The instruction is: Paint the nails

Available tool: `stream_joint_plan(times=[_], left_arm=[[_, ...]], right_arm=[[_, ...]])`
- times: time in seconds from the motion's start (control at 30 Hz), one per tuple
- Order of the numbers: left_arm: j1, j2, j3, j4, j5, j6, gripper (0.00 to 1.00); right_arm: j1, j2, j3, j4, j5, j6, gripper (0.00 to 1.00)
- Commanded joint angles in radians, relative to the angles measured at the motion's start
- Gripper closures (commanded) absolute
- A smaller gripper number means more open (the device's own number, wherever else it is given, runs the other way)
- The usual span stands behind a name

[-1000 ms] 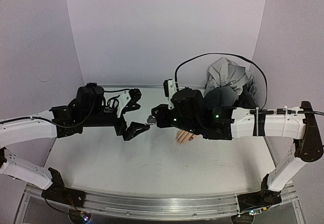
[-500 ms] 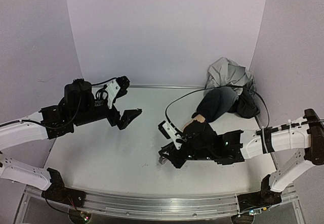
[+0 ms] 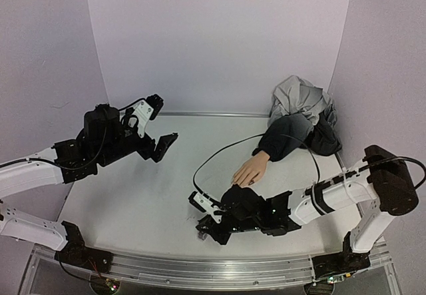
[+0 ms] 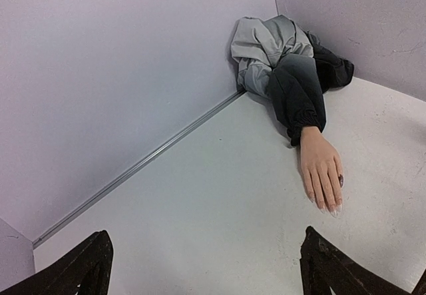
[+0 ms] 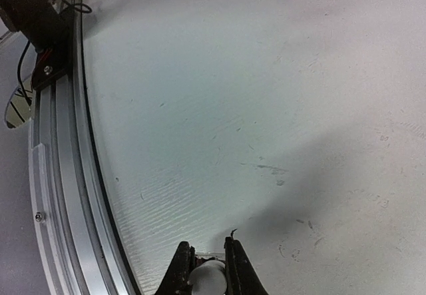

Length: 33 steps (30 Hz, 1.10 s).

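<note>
Nails (image 4: 331, 210) on the mannequin hand (image 4: 319, 168) were mostly pale, with one darker at the thumb side. The hand lay palm down toward the right rear of the surface (image 3: 146, 202), its dark sleeve (image 4: 296, 98) running back into a bundle of grey cloth (image 3: 299, 98) in the corner.

The right tool (image 5: 208, 258) sat low near the front rail, just in front of those fingertips, and was pinching a small white cap (image 5: 206, 276). Whether a brush hung below it could not be told. The left tool (image 3: 166, 117) hovered spread wide and empty over the left rear.

The step looked like carrying the applicator to the hand. To do it well, the right arm would want to lift first, approach from the fingertip side, come down onto one pale nail lightly, and stroke along its length, keeping the cable clear of the fingers.
</note>
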Motion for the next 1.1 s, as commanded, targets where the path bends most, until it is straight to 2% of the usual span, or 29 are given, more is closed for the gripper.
stream_joint_plan(times=[0.0, 0.3, 0.37, 0.43, 0.47, 0.53, 0.67, 0.77, 0.83, 0.9, 1.07], left_arm=[[0.006, -0.026, 0.0, 0.057, -0.025, -0.011, 0.0], [0.012, -0.041, 0.0, 0.064, -0.028, -0.005, 0.01], [0.014, -0.047, 0.004, 0.063, -0.027, -0.007, 0.01], [0.015, -0.053, 0.011, 0.064, -0.028, -0.015, 0.0], [0.017, -0.055, 0.018, 0.063, -0.028, -0.022, 0.0], [0.018, -0.064, 0.031, 0.061, -0.022, -0.038, 0.0], [0.023, -0.077, 0.069, 0.033, -0.012, -0.079, 0.0], [0.049, -0.07, 0.117, -0.061, 0.003, -0.14, 0.01], [0.08, -0.084, 0.115, -0.106, 0.007, -0.177, 0.0], [0.117, -0.126, 0.08, -0.115, -0.026, -0.211, 0.01], [0.332, -0.27, -0.039, -0.124, 0.005, -0.293, 0.0]], right_arm=[[0.022, 0.054, 0.0, 0.089, -0.003, -0.022, 0.99], [0.031, 0.094, -0.052, 0.16, 0.045, 0.022, 0.92], [0.032, 0.086, -0.061, 0.166, 0.06, 0.031, 0.81], [0.032, 0.064, -0.07, 0.164, 0.086, 0.042, 0.62], [0.032, 0.045, -0.075, 0.161, 0.095, 0.046, 0.5], [0.032, 0.004, -0.078, 0.147, 0.111, 0.048, 0.38], [0.032, -0.093, -0.061, 0.097, 0.135, 0.041, 0.21], [0.026, -0.174, -0.043, 0.061, 0.213, 0.049, 0.11], [-0.022, -0.228, -0.019, -0.004, 0.269, 0.094, 0.08], [-0.121, -0.285, -0.024, -0.051, 0.283, 0.141, 0.08], [-0.443, -0.478, -0.091, -0.142, 0.292, 0.169, 0.04]])
